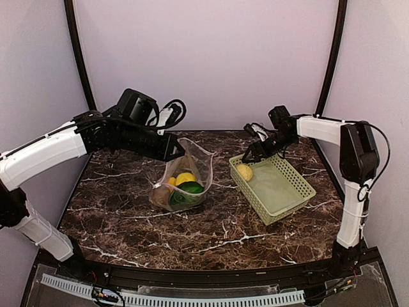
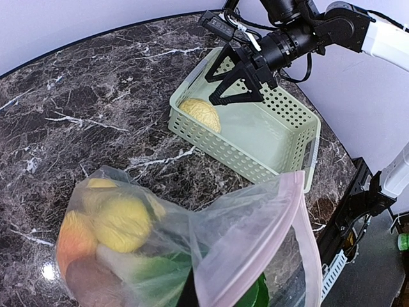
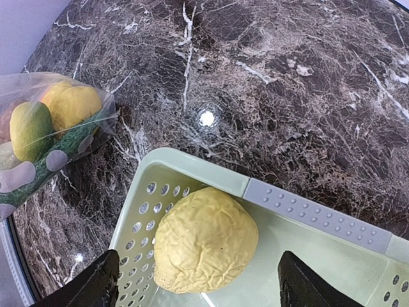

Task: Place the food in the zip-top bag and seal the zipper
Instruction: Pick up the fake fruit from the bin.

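Observation:
The clear zip-top bag (image 1: 182, 176) stands in the middle of the table, mouth up. In it lie yellow lemons (image 2: 121, 220), an orange piece (image 2: 77, 233) and green food (image 2: 153, 268). Its pinkish zipper (image 2: 255, 246) runs along the open mouth. My left gripper (image 1: 174, 148) is shut on the bag's rim and holds it up; its fingers are hidden behind the plastic in the left wrist view. My right gripper (image 3: 204, 284) is open, low over a pale yellow wrinkled food piece (image 3: 204, 240) in the light-green basket (image 3: 192, 169), one finger on each side. It also shows in the left wrist view (image 2: 238, 89).
The basket (image 1: 281, 185) stands right of the bag, holding only the yellow piece (image 1: 244, 172). The bag shows at the left edge of the right wrist view (image 3: 51, 121). Purple walls close the back and sides. The table's right edge is near the basket (image 2: 243, 157).

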Controlling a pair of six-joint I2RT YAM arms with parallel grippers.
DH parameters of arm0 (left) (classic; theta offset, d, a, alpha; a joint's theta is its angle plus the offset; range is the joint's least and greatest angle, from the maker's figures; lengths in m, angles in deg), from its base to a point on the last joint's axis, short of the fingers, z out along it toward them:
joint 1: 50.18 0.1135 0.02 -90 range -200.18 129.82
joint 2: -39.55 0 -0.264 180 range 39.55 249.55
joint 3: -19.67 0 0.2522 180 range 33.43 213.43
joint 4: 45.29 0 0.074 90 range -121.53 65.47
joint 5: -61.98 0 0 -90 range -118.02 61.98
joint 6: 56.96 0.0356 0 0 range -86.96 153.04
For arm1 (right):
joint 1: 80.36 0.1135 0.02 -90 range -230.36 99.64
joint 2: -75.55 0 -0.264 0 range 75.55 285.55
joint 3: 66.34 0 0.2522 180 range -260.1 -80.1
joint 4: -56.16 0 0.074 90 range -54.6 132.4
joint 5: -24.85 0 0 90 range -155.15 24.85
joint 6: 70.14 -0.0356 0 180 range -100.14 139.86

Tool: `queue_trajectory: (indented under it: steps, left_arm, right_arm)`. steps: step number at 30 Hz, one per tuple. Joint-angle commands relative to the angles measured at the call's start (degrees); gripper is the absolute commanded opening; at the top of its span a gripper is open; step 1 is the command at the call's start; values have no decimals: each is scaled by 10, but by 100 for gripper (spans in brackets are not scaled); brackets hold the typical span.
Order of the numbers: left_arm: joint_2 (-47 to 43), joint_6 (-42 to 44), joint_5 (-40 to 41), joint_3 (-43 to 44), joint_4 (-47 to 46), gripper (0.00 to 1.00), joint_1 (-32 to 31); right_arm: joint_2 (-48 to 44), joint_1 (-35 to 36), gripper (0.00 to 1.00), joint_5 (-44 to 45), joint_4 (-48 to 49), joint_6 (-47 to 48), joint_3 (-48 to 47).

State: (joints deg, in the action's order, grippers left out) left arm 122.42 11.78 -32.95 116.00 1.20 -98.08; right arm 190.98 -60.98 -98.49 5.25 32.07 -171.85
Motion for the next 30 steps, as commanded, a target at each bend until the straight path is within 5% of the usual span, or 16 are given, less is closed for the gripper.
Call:
queue_trajectory:
  steps: [1, 20, 30]
  left_arm:
    - [3, -8, -12, -8, -6, 1, 3]
    - [-2, -15, -18, -22, -10, 1, 3]
    - [-8, -15, -18, -31, -13, 1, 3]
  right_arm:
    - [18, 7, 82, -2, 0, 9, 6]
    - [68, 27, 80, 9, -28, 19, -17]
    - [29, 22, 59, 49, -30, 32, -13]
